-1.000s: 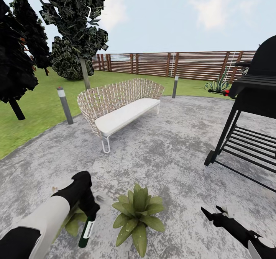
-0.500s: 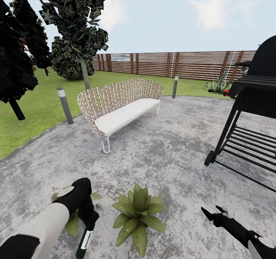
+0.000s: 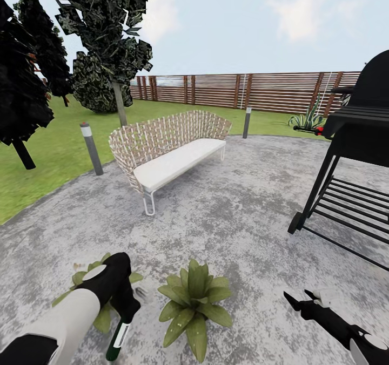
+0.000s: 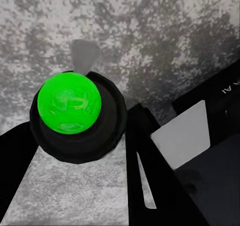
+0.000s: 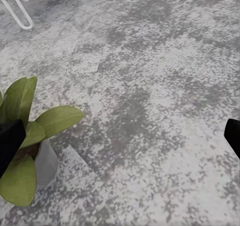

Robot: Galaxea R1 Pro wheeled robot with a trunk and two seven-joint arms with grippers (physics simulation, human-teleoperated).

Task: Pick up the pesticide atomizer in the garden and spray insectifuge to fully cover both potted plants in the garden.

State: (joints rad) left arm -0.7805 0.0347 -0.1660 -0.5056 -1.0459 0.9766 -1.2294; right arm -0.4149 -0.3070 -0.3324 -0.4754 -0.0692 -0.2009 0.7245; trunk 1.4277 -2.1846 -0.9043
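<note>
Since a second ago the left arm has drawn back toward the robot, so the left gripper (image 3: 125,312) and the slim dark-green pesticide atomizer with its white label (image 3: 116,336) sit lower in the head view, and more pointed leaves of the left green rosette potted plant (image 3: 81,284) show behind the forearm. The gripper is closed around the bottle, which hangs tilted beside that plant, above the grey mottled paving (image 3: 243,208).

The left wrist view looks straight along the atomizer (image 4: 70,110): a bright green round end in a dark ring, pinched between black fingers (image 4: 150,161), which the head view cannot show. The right wrist view catches leaves and the pale grey pot of the middle rosette potted plant (image 5: 30,136), the pot being hidden by foliage from the head camera (image 3: 194,297).

The right gripper (image 3: 302,300) hovers with its fingers spread and empty, well right of the middle plant. Beyond the plants stand a wicker bench with a white cushion (image 3: 170,149), two grey bollard lamps (image 3: 91,148), a black grill (image 3: 356,138), a brown slatted fence (image 3: 243,90) and dark trees (image 3: 105,46).
</note>
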